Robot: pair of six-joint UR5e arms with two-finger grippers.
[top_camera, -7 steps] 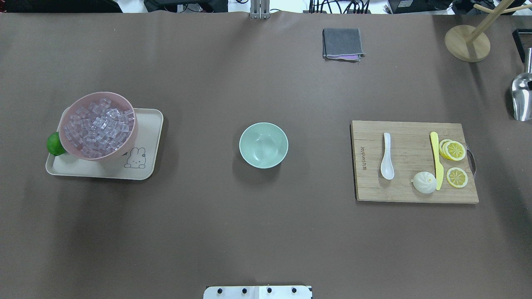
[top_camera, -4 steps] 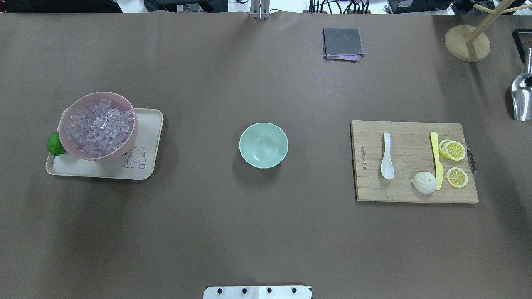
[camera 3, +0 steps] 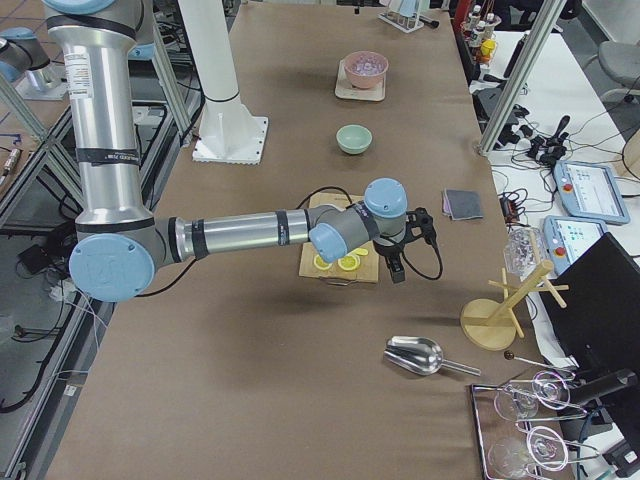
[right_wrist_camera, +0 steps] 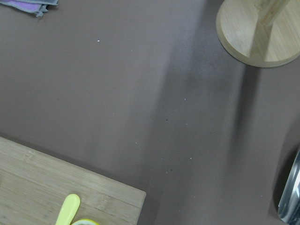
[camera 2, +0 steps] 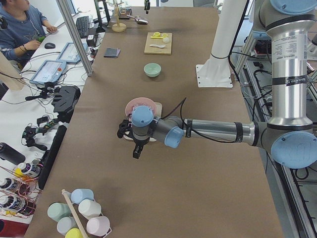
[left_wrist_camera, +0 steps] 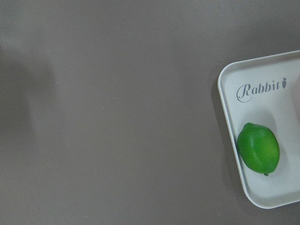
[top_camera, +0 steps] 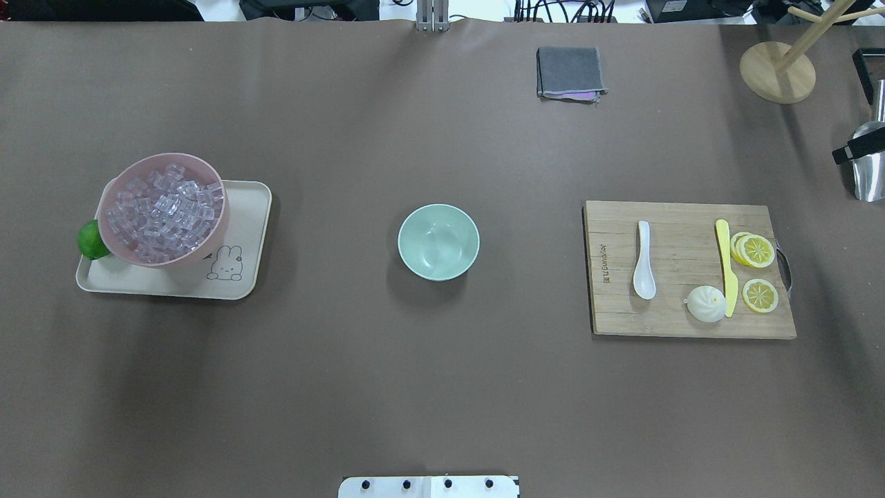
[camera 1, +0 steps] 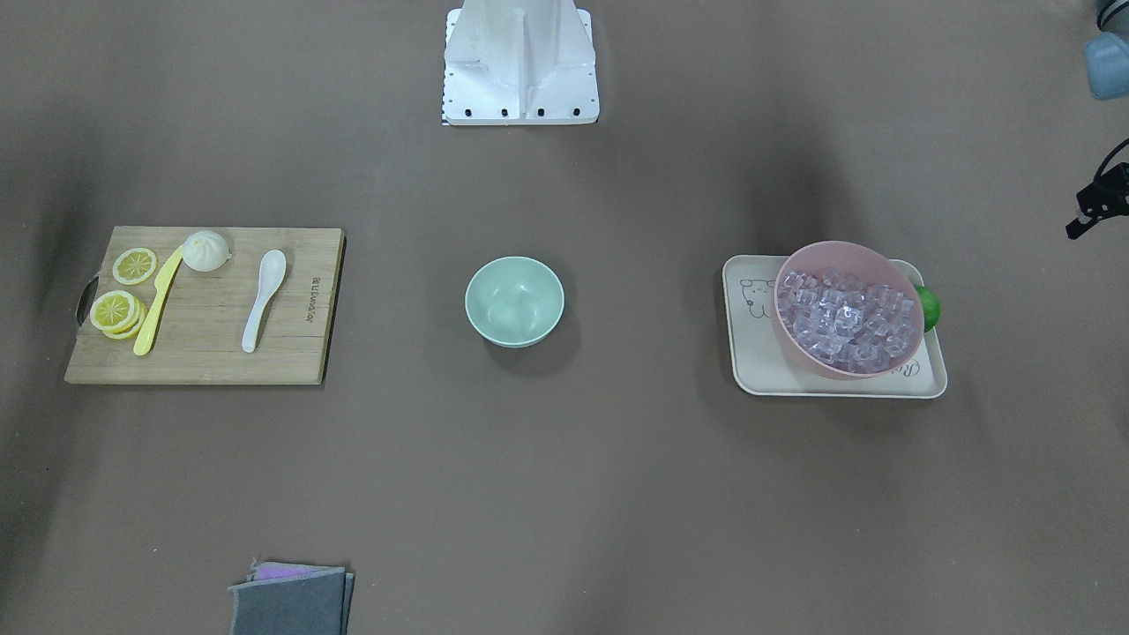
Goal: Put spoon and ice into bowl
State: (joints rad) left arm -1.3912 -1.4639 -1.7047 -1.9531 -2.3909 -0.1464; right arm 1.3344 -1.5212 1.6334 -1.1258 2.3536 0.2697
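The white spoon (top_camera: 644,266) lies on a wooden cutting board (top_camera: 684,318) at the right. The mint-green bowl (top_camera: 438,241) stands empty at the table's middle. Clear ice cubes (top_camera: 164,211) fill a pink bowl (top_camera: 214,235) on a beige tray at the left. My left gripper (camera 2: 137,148) hangs above the table just outside the tray's end; its wrist view shows only the tray corner (left_wrist_camera: 229,93) and a lime. My right gripper (camera 3: 393,262) hangs beyond the board's outer end, near the scoop. I cannot tell whether either gripper is open or shut.
The beige tray (top_camera: 235,277) also holds a lime (top_camera: 90,239). On the board lie a yellow knife (top_camera: 726,266), lemon slices (top_camera: 756,250) and a bun (top_camera: 706,303). A grey cloth (top_camera: 569,72) lies at the back, just right of the middle; a wooden stand base (top_camera: 776,72) and a metal scoop (top_camera: 868,173) sit at the far right.
A black part of my right arm has come into the overhead view at the right edge, in front of the metal scoop. Nothing on the table has moved.
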